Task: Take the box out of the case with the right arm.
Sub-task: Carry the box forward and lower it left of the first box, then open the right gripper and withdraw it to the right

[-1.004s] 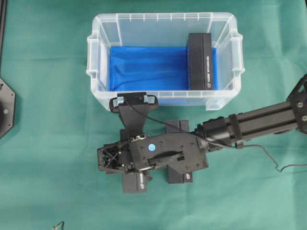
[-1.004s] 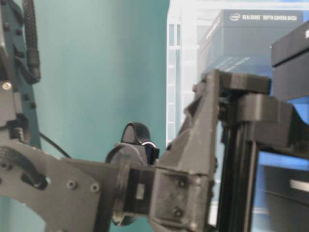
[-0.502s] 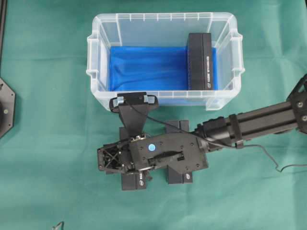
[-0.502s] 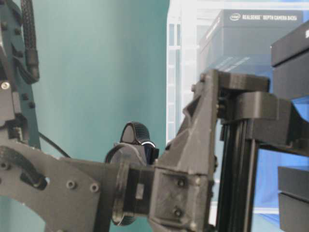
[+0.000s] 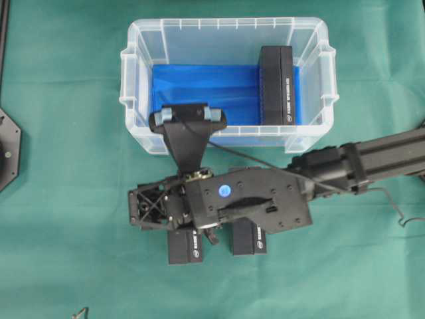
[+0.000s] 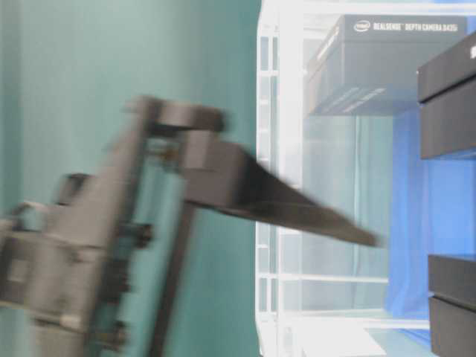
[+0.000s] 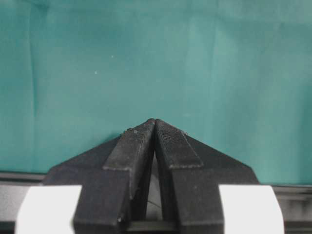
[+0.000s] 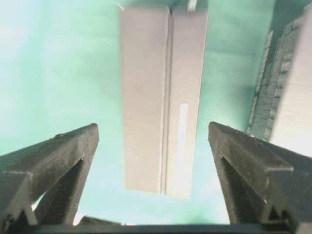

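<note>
The clear case with its blue floor sits at the back of the green cloth. One black box lies inside it, along the right end, and shows through the wall in the table-level view. My right gripper hovers in front of the case, open and holding nothing. In the right wrist view its jaws stand wide apart above another box lying on the cloth. The table-level view shows that gripper blurred, with one pointed finger in front of the case. My left gripper is shut over bare cloth.
Two black boxes lie side by side on the cloth under the right wrist. The right wrist camera overlaps the case's front wall. A black arm base sits at the left edge.
The right gripper has risen off the boxes on the cloth and swung, blurring in the table-level view. Its wrist camera now overlaps the case's front wall. The boxes stayed put.
</note>
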Tool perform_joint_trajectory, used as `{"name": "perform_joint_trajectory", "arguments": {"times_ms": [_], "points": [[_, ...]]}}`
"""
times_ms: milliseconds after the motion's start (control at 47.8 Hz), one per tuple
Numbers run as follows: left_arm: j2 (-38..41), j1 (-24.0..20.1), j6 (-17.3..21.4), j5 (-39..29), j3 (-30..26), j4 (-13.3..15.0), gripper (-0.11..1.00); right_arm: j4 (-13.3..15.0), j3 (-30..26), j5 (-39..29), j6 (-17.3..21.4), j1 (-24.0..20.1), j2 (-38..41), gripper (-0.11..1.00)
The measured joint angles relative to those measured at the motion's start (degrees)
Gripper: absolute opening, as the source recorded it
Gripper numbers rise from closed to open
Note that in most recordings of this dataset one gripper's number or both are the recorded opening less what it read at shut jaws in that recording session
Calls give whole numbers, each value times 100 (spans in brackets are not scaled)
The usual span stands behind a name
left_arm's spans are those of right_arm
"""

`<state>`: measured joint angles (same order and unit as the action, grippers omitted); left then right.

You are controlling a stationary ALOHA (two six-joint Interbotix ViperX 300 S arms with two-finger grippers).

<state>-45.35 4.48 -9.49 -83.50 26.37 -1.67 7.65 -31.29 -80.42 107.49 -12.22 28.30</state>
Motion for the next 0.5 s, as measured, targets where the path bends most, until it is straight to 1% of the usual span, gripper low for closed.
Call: {"name": "perform_joint_trajectory", "arguments": {"times_ms": [125,355,502], "points": [[0,-9,0,0,0,0,0,26,-167,-220,-114,18,0,89],[0,0,0,0,0,0,0,35,-176,-132,-185,26,0,88],[0,0,0,0,0,0,0,35,-176,-132,-308,26,-9,88]]}}
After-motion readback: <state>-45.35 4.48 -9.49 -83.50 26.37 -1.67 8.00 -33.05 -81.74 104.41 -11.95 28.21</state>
